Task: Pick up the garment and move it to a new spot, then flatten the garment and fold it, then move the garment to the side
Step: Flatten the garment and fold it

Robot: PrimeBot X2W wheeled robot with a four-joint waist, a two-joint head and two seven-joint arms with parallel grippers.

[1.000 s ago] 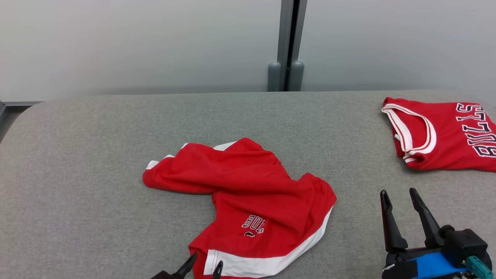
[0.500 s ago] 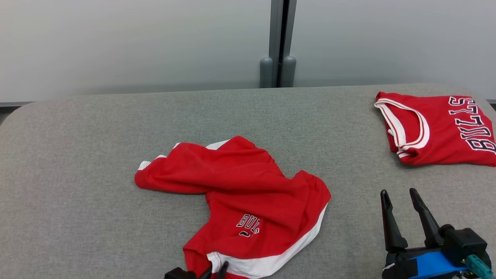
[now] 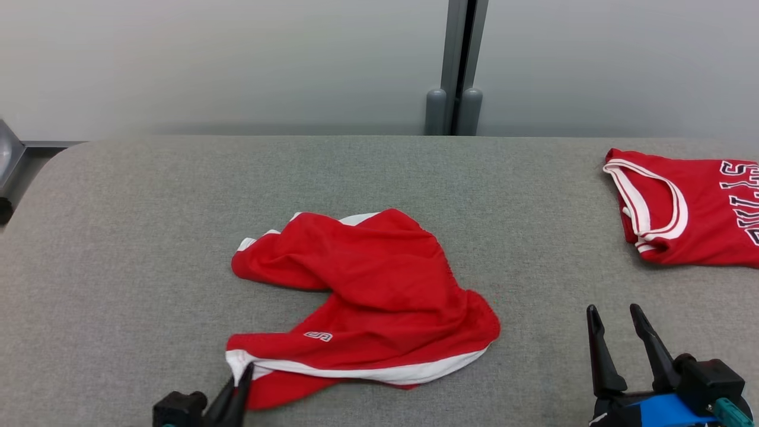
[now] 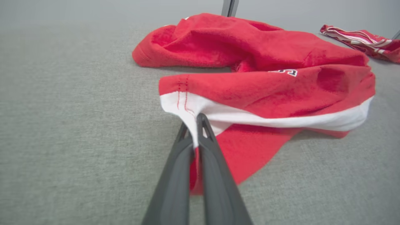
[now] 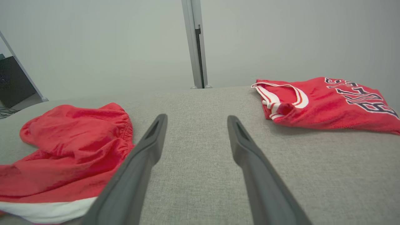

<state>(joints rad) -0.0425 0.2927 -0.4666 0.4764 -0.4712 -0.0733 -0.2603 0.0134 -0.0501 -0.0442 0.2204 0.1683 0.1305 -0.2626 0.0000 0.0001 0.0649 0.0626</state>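
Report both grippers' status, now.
Left gripper: closed, gripping the red shorts at the white hem.
Right gripper: open, holding nothing.

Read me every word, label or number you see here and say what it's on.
"BULLS": dark letters, running sideways on the folded red jersey.
Small white print on the crumpled red shorts: creased over, unreadable.
No other text visible.

A folded red jersey [image 3: 682,207] with a white-trimmed neckline and dark lettering lies flat at the far right of the grey fabric-covered table [image 3: 379,178]. Behind the table stands a pale wall [image 3: 237,59], split by a grey vertical post [image 3: 461,53] with two rounded caps [image 3: 436,111] at its base.
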